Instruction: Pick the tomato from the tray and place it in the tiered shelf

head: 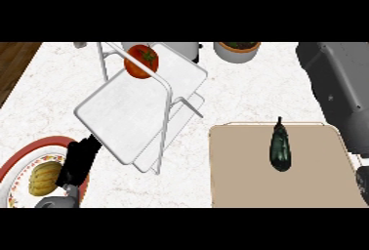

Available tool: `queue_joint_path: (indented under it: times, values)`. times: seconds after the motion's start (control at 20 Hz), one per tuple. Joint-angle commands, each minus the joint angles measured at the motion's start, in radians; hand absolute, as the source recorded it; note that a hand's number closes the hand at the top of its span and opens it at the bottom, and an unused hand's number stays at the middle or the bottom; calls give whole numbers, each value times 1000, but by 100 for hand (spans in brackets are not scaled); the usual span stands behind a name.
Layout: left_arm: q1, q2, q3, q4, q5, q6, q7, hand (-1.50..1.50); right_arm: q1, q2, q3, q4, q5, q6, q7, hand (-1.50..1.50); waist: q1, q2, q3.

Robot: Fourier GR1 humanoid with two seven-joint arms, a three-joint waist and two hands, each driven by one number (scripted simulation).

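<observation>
Tomato (141, 61) on tiered shelf (137, 110); no writing readable.

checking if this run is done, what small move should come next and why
Probably just keep both hands clear and finish. The tomato already sits on the top level of the tiered shelf, while the tray holds only an eggplant. The left hand rests beside the plate, holding nothing.

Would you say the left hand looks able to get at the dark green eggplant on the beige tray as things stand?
Probably not easily: the left hand sits over the red-rimmed plate, with the white tiered shelf between it and the dark green eggplant.
</observation>
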Motion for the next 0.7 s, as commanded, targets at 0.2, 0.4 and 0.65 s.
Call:
queue_joint_path:
  times: [0.2,0.4,0.65]
  values:
    - [-37,27,38,78,25,-46,-66,0,38,-182,-24,96,11,227,-125,-150,9,6,0]
    - [8,-1,-17,-25,-8,-24,-21,0,51,-263,-34,154,21,342,-205,-150,29,10,2]
    - [-16,-48,-44,36,-41,9,-42,0,26,-264,-5,198,72,340,-222,-150,27,11,1]
